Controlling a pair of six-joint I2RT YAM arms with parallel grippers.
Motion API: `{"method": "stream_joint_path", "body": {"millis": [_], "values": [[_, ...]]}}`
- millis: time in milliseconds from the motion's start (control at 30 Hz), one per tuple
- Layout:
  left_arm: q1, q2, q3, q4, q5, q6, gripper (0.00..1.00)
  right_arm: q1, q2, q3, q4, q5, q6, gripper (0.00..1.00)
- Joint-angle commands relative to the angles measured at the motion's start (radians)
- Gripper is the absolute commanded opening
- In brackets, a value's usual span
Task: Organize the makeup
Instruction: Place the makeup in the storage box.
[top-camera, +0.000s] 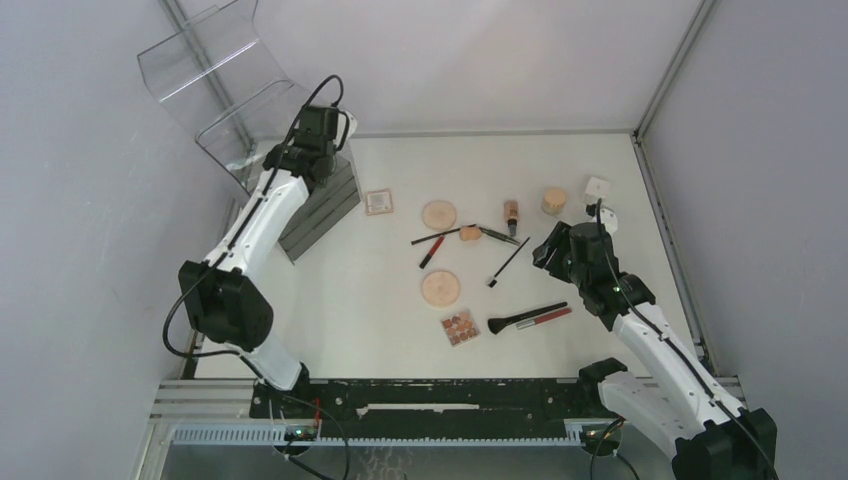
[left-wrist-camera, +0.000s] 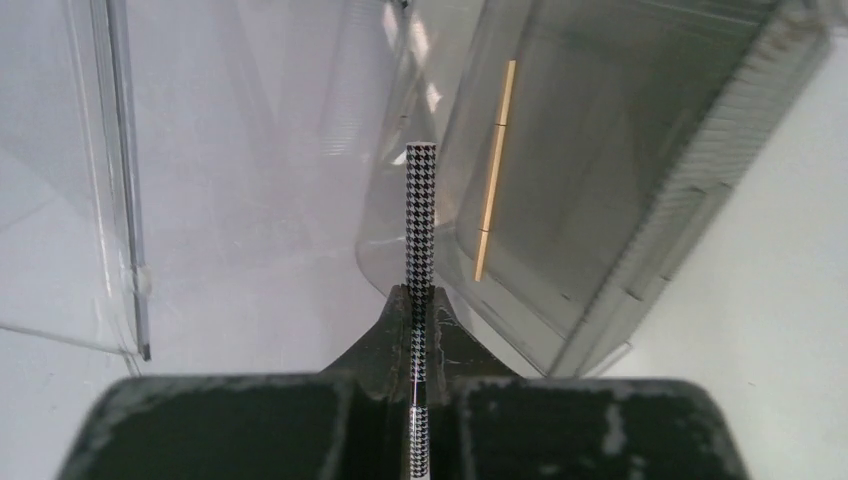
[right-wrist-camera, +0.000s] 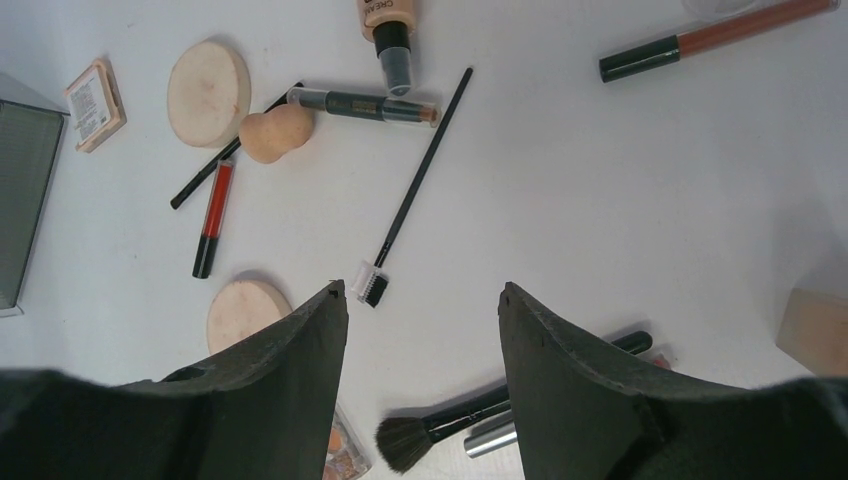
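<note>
2 grippers: left gripper (left-wrist-camera: 420, 300) clamps a houndstooth pencil (left-wrist-camera: 421, 215), aimed at the clear organizer (left-wrist-camera: 620, 180) at 10 o'clock, likely for stowing; right gripper (right-wrist-camera: 422, 292) hovers spread above scattered makeup (top-camera: 440, 288), 3 o'clock.

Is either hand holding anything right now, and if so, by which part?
The left hand grips a thin houndstooth-patterned stick by its near portion, its far end jutting out toward the clear organizer. The right hand is open and empty.

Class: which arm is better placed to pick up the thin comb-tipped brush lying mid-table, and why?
Right. The right hand hangs open near the brush; the left hand is shut on a houndstooth stick.
</note>
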Motion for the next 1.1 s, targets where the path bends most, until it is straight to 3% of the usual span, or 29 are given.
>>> {"method": "stream_joint_path", "body": {"millis": [0, 100, 267, 400, 533, 733, 900, 1067], "values": [[0.058, 0.068, 0.078, 0.069, -0.047, 0.082, 0.07, -0.008, -0.027, 0.002, 0.026, 0.007, -0.005, 0.65], [0.069, 0.087, 0.054, 0.141, -0.107, 0.087, 0.29, -0.011, -0.035, 0.003, 0.019, 0.009, -0.004, 0.65], [0.064, 0.066, 0.068, 0.126, -0.098, 0.02, 0.45, -0.013, -0.043, 0.003, 0.014, 0.011, 0.001, 0.65], [0.029, 0.014, 0.096, 0.067, -0.102, -0.048, 0.47, -0.013, -0.04, 0.003, 0.014, 0.004, 0.004, 0.65], [-0.048, -0.047, 0.108, 0.005, -0.111, -0.215, 0.45, -0.013, -0.033, 0.002, 0.02, 0.003, 0.006, 0.65], [-0.258, -0.115, -0.022, 0.03, -0.091, -0.435, 0.47, -0.013, -0.034, 0.003, 0.017, 0.006, 0.007, 0.65], [-0.335, -0.065, -0.076, 0.071, 0.15, -0.707, 0.65, -0.016, -0.048, 0.002, 0.024, 0.022, -0.007, 0.65], [-0.337, 0.051, -0.093, 0.132, 0.356, -0.854, 0.64, -0.02, -0.065, 0.003, 0.012, 0.027, -0.011, 0.65]]}}
